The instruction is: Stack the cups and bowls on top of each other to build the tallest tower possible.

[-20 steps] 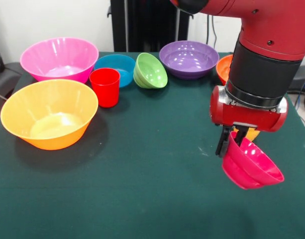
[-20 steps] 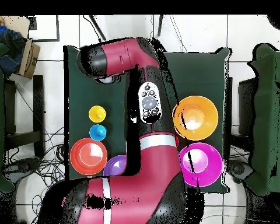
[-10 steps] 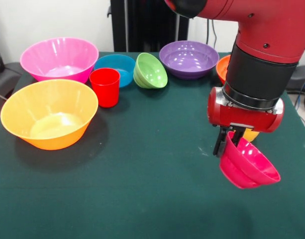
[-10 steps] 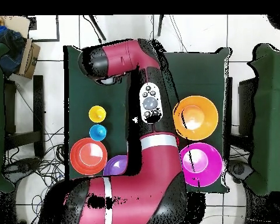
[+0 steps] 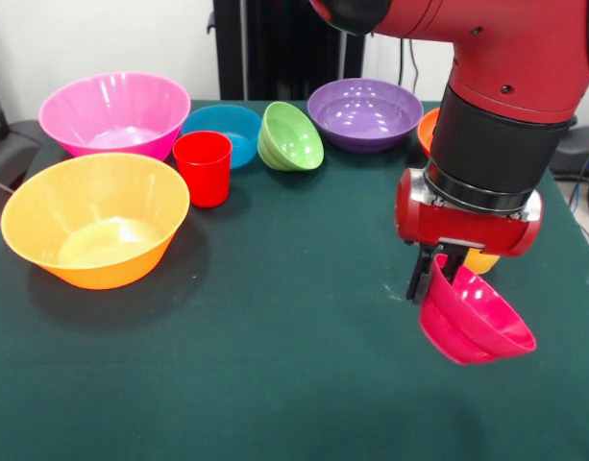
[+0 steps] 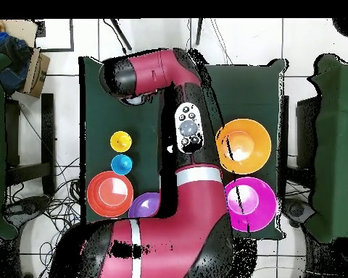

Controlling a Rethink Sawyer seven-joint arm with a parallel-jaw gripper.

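We've got the gripper (image 5: pixel 434 279) pinching the rim of the crimson-pink bowl (image 5: pixel 475 318), tilted above the table's (image 5: pixel 294 288) right side; we should level it before seating it on a wider bowl.

Hidden or cut off:
- Medium orange glossy plastic bowl (image 5: pixel 430 132): front view, only a sliver shows beside the red and black arm (image 5: pixel 496 125).
- Yellow plastic cup (image 5: pixel 482 260): front view, mostly behind the arm's wrist.
- Fingers (image 5: pixel 424 274): partly covered by the crimson-pink small plastic bowl (image 5: pixel 474 314).
- Purple medium plastic bowl (image 6: pixel 143 207): overhead view, half under the arm.
- Green-covered bench (image 5: pixel 275 317): near edge cut by the frame.
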